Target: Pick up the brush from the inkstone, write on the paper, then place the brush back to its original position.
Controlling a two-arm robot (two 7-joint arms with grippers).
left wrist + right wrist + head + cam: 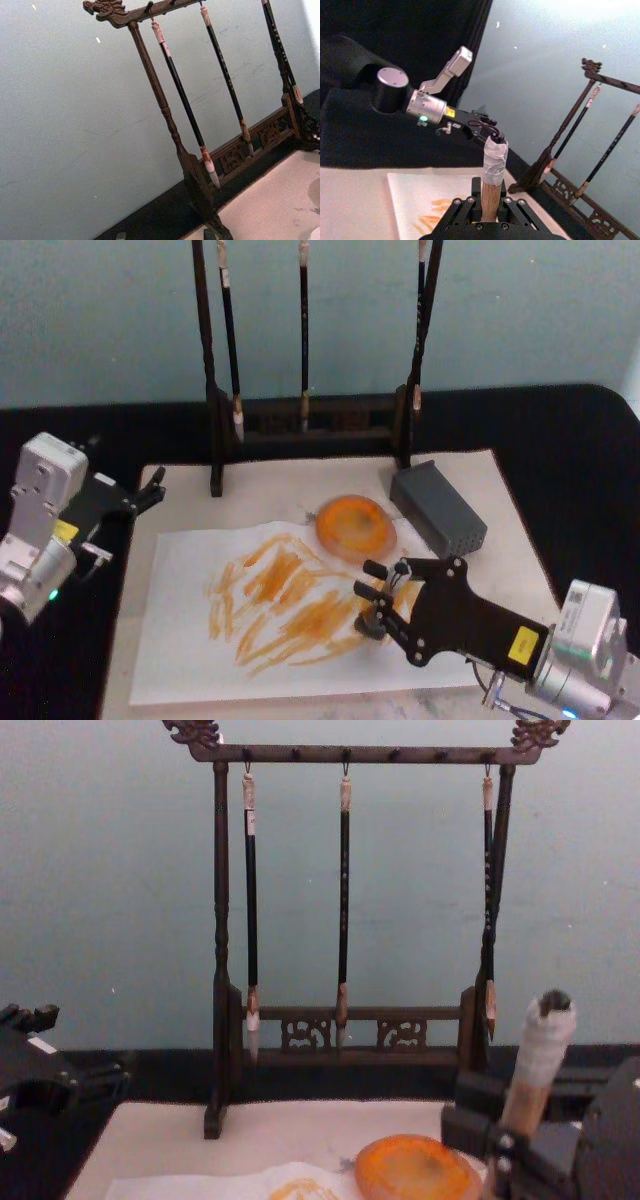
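Nearest the robot, the right tool (385,600) is clamped on the brush (491,197), gripping the tan wooden handle just below the white-wrapped end. The brush stands nearly upright, its bushy bristles pressed onto the paper (180,660) at the edge of a patch of orange strokes.

I judge the brush light and stiff in the handle but soft at the tip, so extra downward pressure would splay the hairs and might drag or crease the thin sheet. The present mid-handle hold looks right for steering it.

Just beyond lies the inkstone (355,527), touching the paper's far edge, with a grey block (437,508) beside it on the cream mat (300,480). The left tool (150,490) is parked at the bench's (570,460) left; it is fully open. Farthest back stands the brush rack (345,755).
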